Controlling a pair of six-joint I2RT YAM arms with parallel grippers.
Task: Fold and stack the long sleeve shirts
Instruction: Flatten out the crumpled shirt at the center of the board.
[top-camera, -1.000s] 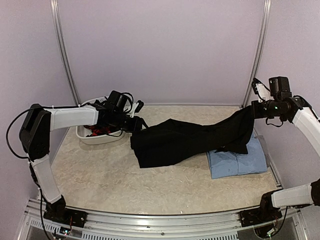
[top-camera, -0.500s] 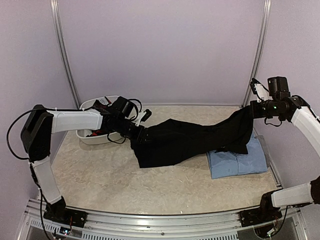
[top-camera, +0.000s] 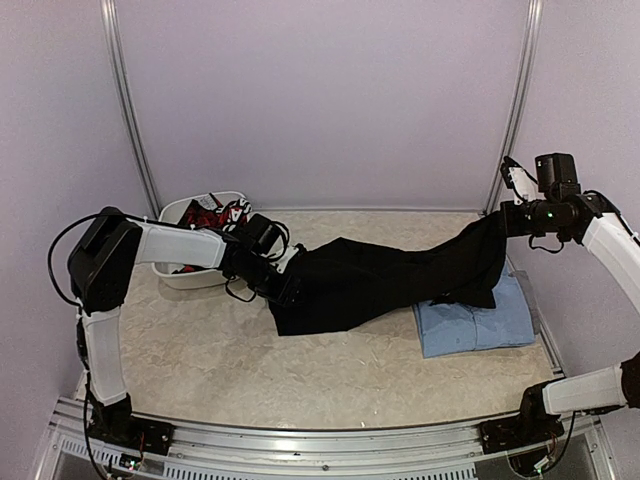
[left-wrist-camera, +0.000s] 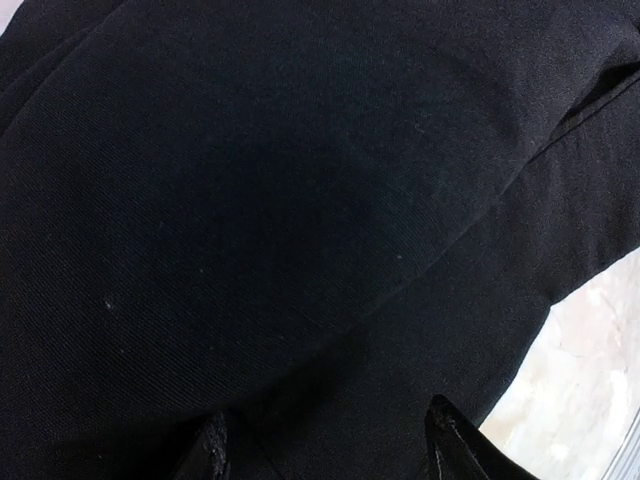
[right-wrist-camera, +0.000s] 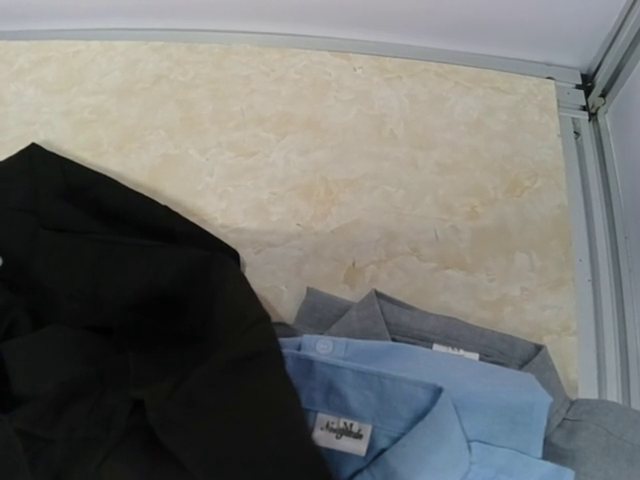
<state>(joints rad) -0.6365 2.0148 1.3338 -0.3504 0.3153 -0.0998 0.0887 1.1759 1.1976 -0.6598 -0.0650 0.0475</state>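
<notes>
One pale marbled worktop (top-camera: 200, 360) is carrying everything. Across its middle the black shirt (top-camera: 380, 280) is stretching out, its left part lying flat and its right end rising clear of the surface. Beneath that raised end, the folded light blue shirt (top-camera: 490, 325) is lying at the right side. Trailing black cloth could be dragging over the blue fold and rumpling it, and a shallow pinch could be letting the raised end slip. The right arm (top-camera: 610, 240) is reaching high with a bent elbow, its right gripper (top-camera: 507, 216) pinching the shirt's raised end. The left arm (top-camera: 170, 243) is stretching low across, its left gripper (top-camera: 288, 286) spreading wide over the black cloth.
</notes>
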